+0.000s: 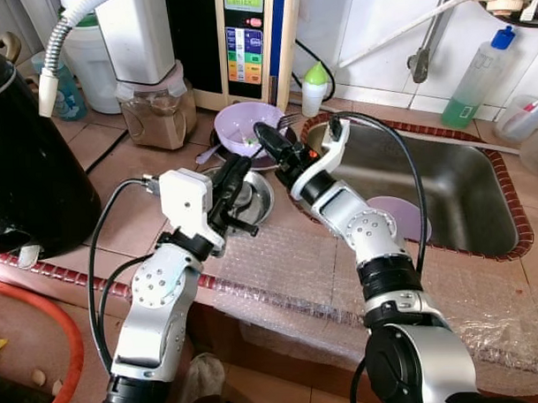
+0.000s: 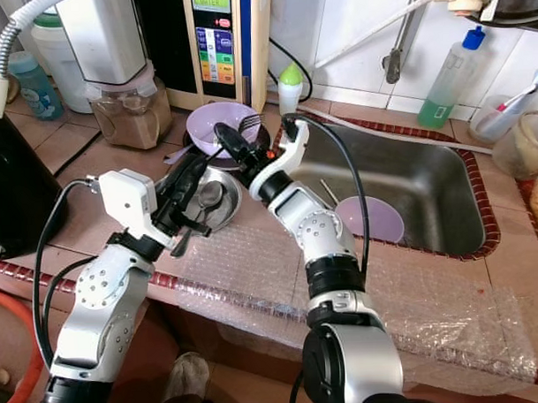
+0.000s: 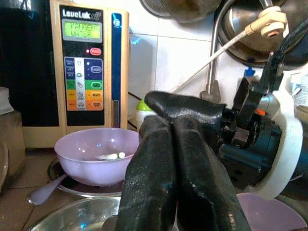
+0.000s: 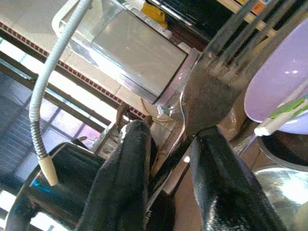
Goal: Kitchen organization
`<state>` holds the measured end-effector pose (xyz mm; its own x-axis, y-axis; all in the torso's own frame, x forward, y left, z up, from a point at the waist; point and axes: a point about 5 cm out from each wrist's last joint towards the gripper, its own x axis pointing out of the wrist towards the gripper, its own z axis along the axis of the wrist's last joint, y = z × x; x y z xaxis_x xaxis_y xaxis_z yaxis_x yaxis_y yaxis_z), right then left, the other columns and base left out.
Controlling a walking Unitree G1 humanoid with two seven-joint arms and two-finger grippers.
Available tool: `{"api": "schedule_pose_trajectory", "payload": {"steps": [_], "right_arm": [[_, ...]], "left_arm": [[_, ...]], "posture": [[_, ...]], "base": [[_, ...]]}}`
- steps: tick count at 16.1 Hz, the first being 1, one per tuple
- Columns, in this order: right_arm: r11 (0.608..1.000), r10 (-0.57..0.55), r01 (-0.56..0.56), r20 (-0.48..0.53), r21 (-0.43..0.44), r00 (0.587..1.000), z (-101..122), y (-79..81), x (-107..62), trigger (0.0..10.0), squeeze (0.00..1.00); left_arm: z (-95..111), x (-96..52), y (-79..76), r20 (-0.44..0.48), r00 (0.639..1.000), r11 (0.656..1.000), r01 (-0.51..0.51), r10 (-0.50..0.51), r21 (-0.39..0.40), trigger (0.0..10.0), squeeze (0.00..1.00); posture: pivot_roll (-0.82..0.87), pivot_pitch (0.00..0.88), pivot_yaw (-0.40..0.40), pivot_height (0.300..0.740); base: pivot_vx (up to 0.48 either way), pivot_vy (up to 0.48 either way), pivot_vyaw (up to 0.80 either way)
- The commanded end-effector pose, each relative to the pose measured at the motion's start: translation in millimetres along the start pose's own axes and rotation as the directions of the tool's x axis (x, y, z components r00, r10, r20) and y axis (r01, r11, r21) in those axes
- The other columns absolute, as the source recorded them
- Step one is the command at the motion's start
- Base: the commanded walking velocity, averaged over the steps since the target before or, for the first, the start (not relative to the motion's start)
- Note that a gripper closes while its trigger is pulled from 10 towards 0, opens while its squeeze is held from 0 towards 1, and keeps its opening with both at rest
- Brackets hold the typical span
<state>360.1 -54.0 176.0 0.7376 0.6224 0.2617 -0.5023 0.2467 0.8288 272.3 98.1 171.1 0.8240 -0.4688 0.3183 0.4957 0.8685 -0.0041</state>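
Observation:
My right gripper (image 1: 265, 133) is shut on a metal fork (image 4: 211, 91), whose tines (image 1: 288, 121) point at the rim of a purple bowl (image 1: 244, 121). That bowl rests on a dark plate and holds a few food scraps. My left gripper (image 1: 239, 167) is shut, with the end of the fork's handle between its fingers (image 3: 154, 163). It hovers over a steel bowl (image 1: 262, 198) just in front of the purple bowl (image 3: 91, 154). The two grippers are close together. A purple spoon (image 3: 43, 192) lies beside the plate.
A steel sink (image 1: 454, 173) to the right holds a purple plate (image 1: 404, 218). Behind stand a water ioniser (image 1: 246, 43), a jar of brown powder (image 1: 155, 113), a small green-capped bottle (image 1: 314, 89) and a green bottle (image 1: 472, 79). A black pot (image 1: 29, 157) sits far left. Bubble wrap (image 1: 289, 271) covers the counter edge.

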Motion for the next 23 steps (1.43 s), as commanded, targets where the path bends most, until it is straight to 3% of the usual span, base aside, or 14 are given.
{"api": "schedule_pose_trajectory", "payload": {"steps": [1,6,7,8,9,10,11,15,17,18,20,22,23], "right_arm": [[1.000,-0.003,0.003,0.012,-0.002,1.000,3,4.0,5.9,0.0,0.00],[0.999,-0.013,0.014,0.022,-0.029,1.000,5,1.7,2.3,0.0,0.00],[0.999,-0.012,0.014,0.025,-0.048,1.000,6,2.4,1.9,0.0,0.00],[0.997,-0.014,0.018,0.042,-0.080,0.999,9,3.9,1.9,0.0,0.00],[0.995,-0.016,0.021,0.054,-0.099,0.998,11,4.9,2.1,0.0,0.00],[0.990,-0.016,0.025,0.070,-0.136,0.997,17,7.5,2.8,0.0,0.00],[0.985,-0.009,0.023,0.081,-0.169,0.997,22,10.4,3.2,0.0,0.00],[0.941,-0.042,0.094,0.165,-0.326,0.985,47,13.5,1.1,0.0,0.00],[0.879,-0.073,0.167,0.221,-0.446,0.973,63,12.1,-3.2,0.0,0.00],[0.831,-0.093,0.222,0.266,-0.511,0.960,76,9.9,-8.7,0.0,0.00],[0.671,-0.164,0.376,0.366,-0.639,0.916,110,-4.6,-34.5,0.0,0.00],[0.570,-0.270,0.500,0.426,-0.652,0.863,126,-24.7,-58.3,0.0,0.00],[0.549,-0.298,0.526,0.436,-0.649,0.849,129,-30.1,-64.5,0.0,0.00]], "left_arm": [[3,0.3,-3.0,0.014,1.000,1.000,0.025,-0.025,0.014,0.0,0.00],[1,-0.3,-2.2,0.005,1.000,1.000,0.018,-0.018,0.016,0.0,0.00],[1,-0.4,-2.1,0.002,1.000,1.000,0.015,-0.015,0.022,0.9,0.00],[0,-0.5,-1.8,-0.004,1.000,0.999,0.010,-0.010,0.030,9.1,0.00],[0,-0.6,-1.6,-0.006,1.000,0.999,0.009,-0.009,0.032,10.0,0.00],[-1,-0.8,-0.9,-0.009,1.000,0.999,0.007,-0.006,0.034,10.0,0.70],[-1,-0.8,0.0,-0.009,1.000,0.999,0.003,-0.003,0.032,10.0,1.00],[0,-0.8,2.3,-0.010,1.000,0.999,-0.006,0.007,0.035,10.0,1.00],[-1,-3.0,3.4,-0.021,1.000,0.999,-0.009,0.009,0.033,10.0,1.00],[-3,-6.0,4.5,-0.036,0.999,0.999,-0.008,0.009,0.036,10.0,1.00],[-8,-13.8,7.6,-0.079,0.997,0.999,-0.006,0.009,0.044,10.0,1.00],[-14,-21.3,8.8,-0.120,0.993,0.999,-0.001,0.007,0.051,10.0,1.00],[-16,-23.8,9.0,-0.133,0.991,0.999,-0.001,0.008,0.051,10.0,1.00]], "posture": [[0.04,0.000,-0.025,0.740],[0.04,0.000,-0.025,0.740],[0.04,0.000,-0.023,0.740],[0.04,0.000,-0.021,0.740],[0.04,0.000,-0.021,0.740],[0.04,0.000,-0.017,0.740],[0.04,0.000,-0.017,0.740],[0.04,0.000,-0.013,0.740],[0.05,0.000,-0.013,0.740],[0.05,0.000,-0.013,0.740],[0.06,0.000,-0.014,0.740],[0.06,0.000,-0.011,0.740],[0.06,0.000,-0.011,0.740]], "base": [[0.000,0.000,0.00],[0.000,0.000,0.00],[0.000,0.000,0.00],[0.000,0.000,0.00],[0.000,0.000,0.00],[0.000,0.000,0.00],[0.000,0.000,0.00],[0.000,0.000,0.00],[0.000,0.000,0.00],[0.000,0.000,0.00],[0.000,0.000,0.00],[0.000,0.000,0.00],[0.000,0.000,0.00]]}}
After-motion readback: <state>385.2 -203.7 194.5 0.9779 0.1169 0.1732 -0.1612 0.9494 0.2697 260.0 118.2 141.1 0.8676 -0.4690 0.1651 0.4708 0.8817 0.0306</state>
